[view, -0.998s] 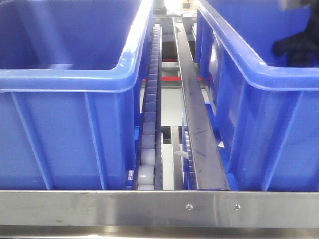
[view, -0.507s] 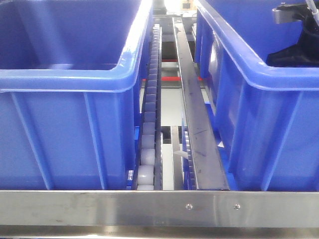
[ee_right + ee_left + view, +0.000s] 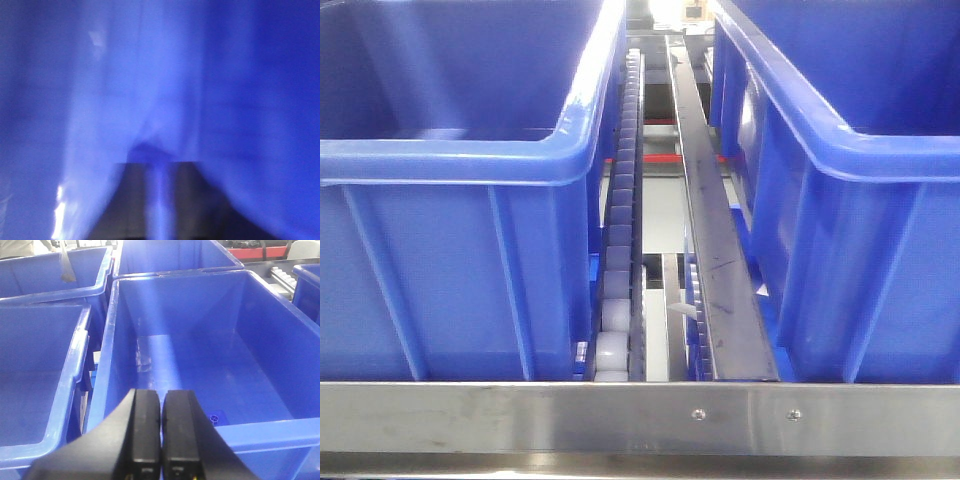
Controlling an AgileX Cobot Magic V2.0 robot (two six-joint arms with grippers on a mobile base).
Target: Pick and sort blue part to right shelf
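Currently, in the front view, the right shelf (image 3: 640,415) fills the frame: steel front bar, a large blue bin on the left (image 3: 450,160), another on the right (image 3: 860,150), and a roller rail (image 3: 620,230) between them. Neither arm appears there.

The left gripper (image 3: 161,405) hangs over the near rim of an open bin (image 3: 260,427), pads pressed together with nothing between them. A small blue capped piece (image 3: 215,417) lies on that bin's floor, just beyond and right of the tips. We cannot tell which block it is.

The right wrist view is badly blurred. The right gripper (image 3: 157,175) faces a blue wall at close range, with a darker blue lump (image 3: 150,150) at its tips. We judge this may be the blue part, long axis unreadable. Grip state: cannot tell. Room looks tight there.
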